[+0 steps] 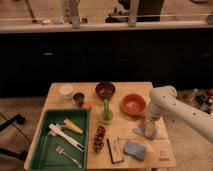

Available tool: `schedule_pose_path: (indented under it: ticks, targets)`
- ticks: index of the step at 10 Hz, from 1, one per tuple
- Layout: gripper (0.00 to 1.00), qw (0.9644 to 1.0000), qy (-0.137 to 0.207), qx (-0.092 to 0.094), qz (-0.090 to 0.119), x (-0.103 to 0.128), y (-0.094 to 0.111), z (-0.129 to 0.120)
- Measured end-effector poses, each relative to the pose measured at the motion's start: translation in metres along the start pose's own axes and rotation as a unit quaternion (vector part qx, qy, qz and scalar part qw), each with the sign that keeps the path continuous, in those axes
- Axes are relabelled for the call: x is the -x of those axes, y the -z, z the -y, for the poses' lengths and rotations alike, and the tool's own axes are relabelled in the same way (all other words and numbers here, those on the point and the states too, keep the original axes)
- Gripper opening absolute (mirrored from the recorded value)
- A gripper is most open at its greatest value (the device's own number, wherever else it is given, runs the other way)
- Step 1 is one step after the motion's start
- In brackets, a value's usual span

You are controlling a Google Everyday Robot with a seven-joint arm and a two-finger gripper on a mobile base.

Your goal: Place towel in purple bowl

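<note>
Seen from my remote station: the small pale grey-blue cloth towel (141, 132) lies loosely folded, one pointed corner reaching left, on the right side of the light wooden worktop (122, 125). The robot's white arm (172, 102) comes in from the right edge and bends down over it. The claw (148, 125) sits directly on top of the cloth, and whether it is spread or pinching the fabric I cannot tell. The small round dark maroon-purple bowl (105, 90), dark inside, stands at the back of the worktop near its middle, well apart from the towel. Between the two, the wider orange-red bowl (133, 105) sits just behind the towel. A slim upright green object (106, 111) stands in front of the purple bowl, so the straight line from cloth to bowl runs between those two. Left of the purple bowl I see a small white cup (66, 90), a small dark cup (78, 97) and a small orange item (86, 105) close together. A green rectangular tray (47, 150) fills the front left, holding a white utensil (62, 135), a yellow piece (73, 126) and a fork (66, 155). Beside the tray lies a dark clustered thing (99, 138), then a flat black-and-white block (115, 150). A brighter blue flat rectangular piece (134, 149) lies just in front of the towel.
</note>
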Motion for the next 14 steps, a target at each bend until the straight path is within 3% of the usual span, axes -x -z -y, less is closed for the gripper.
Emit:
schedule_pose_path:
  ticks: [4,5,7,9,11,14]
  targets:
    - [0.80,1.0000,-0.006,0.001,-0.002,0.001,0.006,-0.021]
    - [0.80,0.9999,-0.009,-0.006,-0.005,0.000,0.005,-0.023]
    - [0.80,0.9988,-0.019,-0.044,-0.004,-0.007,-0.002,-0.028]
    - [0.80,0.9986,-0.024,-0.046,0.003,-0.009,-0.009,-0.028]
    - [0.68,0.9988,-0.029,-0.037,0.018,-0.010,-0.017,-0.025]
    - [0.37,0.9989,-0.029,-0.034,0.017,-0.010,-0.014,-0.024]
